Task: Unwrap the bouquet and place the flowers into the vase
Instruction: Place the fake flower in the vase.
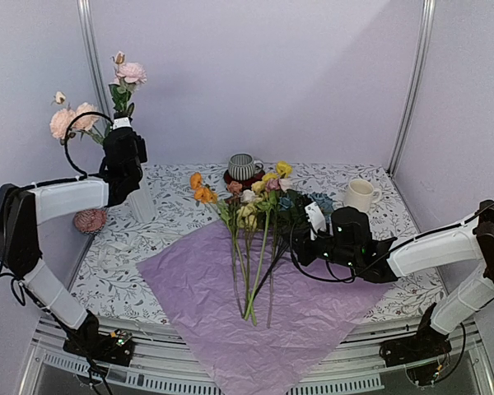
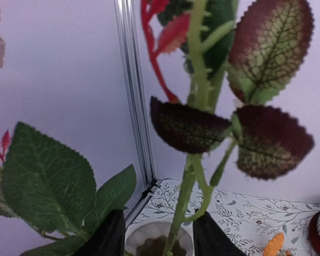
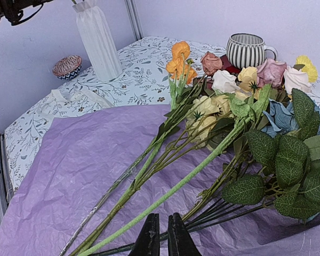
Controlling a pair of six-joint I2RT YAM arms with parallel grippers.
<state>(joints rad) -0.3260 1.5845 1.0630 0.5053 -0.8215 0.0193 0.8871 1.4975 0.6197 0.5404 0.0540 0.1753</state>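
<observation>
The bouquet lies unwrapped: the flowers (image 1: 251, 206) (image 3: 224, 101) rest on the flat lilac paper (image 1: 198, 288) (image 3: 58, 160), stems toward me. The white ribbed vase (image 1: 142, 204) (image 3: 98, 45) stands at the left rear and holds pink roses (image 1: 130, 72). My left gripper (image 1: 125, 160) (image 2: 159, 216) is just over the vase rim (image 2: 144, 234). It is open, and a green stem (image 2: 184, 202) stands free between its fingers. My right gripper (image 1: 306, 247) (image 3: 162, 234) is shut, low over the dark stems (image 3: 224, 216) on the paper. Those stems run across behind its fingertips.
A grey striped mug (image 1: 244, 167) (image 3: 248, 50) stands behind the blooms and a cream mug (image 1: 360, 195) at the right rear. A small patterned woven bowl (image 1: 90, 220) (image 3: 67, 66) sits left of the vase. Pale ribbon (image 3: 69, 98) lies on the cloth beside the paper.
</observation>
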